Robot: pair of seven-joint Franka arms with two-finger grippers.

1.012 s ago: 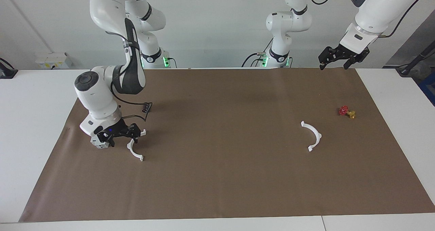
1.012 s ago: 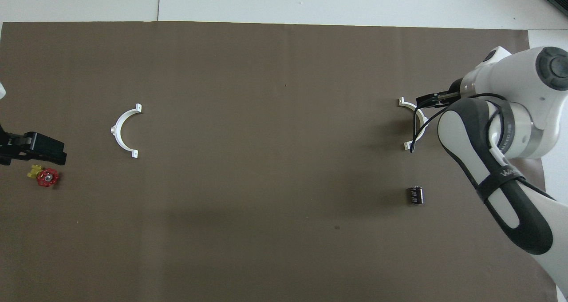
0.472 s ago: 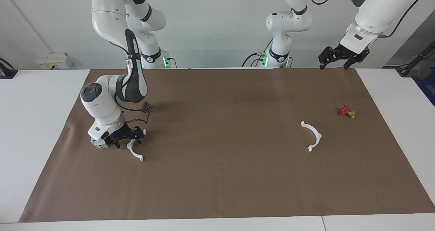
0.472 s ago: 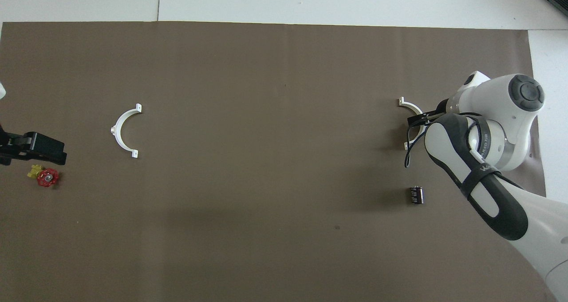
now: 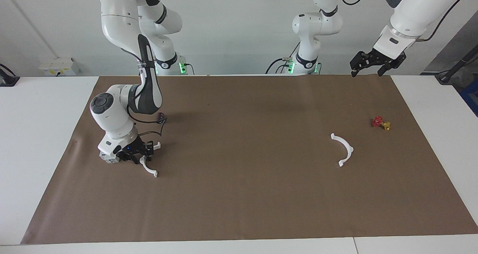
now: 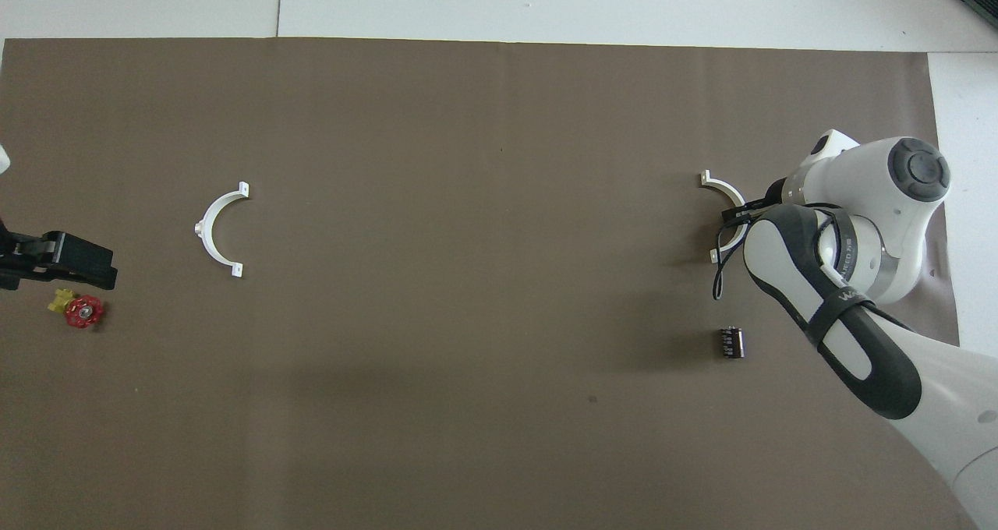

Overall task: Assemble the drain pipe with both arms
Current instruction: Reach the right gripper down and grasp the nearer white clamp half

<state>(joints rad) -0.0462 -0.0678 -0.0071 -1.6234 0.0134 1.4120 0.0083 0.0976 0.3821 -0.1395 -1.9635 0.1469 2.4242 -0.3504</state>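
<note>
Starting at the right arm's end of the big brown paper sheet (image 5: 239, 194) that covers the white table (image 5: 37, 134), a small grey-white boxy block (image 5: 105, 157) sits on the sheet. The black two-finger right gripper (image 5: 141, 155) is down low just beside this block. It is right at the middle of a thin white plastic half-ring (image 5: 148, 166) that lies on the sheet. Its fingers sit on either side of the curved strip, but I cannot tell if they really squeeze it. One end tab of this half-ring pokes out by the gripper, and the other end lies on the sheet farther from the robots. A small black ribbed cylinder (image 6: 730, 342) lies nearer to the robots than this half-ring.

The middle of the sheet is bare brown paper.

Toward the left arm's end lies the second thin white plastic half-ring (image 5: 343, 149), flat on the sheet, with nothing touching it. Near it, a bit nearer to the robots, is a little red and yellow valve (image 5: 381, 123). The black two-finger left gripper (image 5: 366, 71) hangs up in the air over the sheet's edge at the robots' end, with its fingers spread wide open and holding nothing. That arm waits.
</note>
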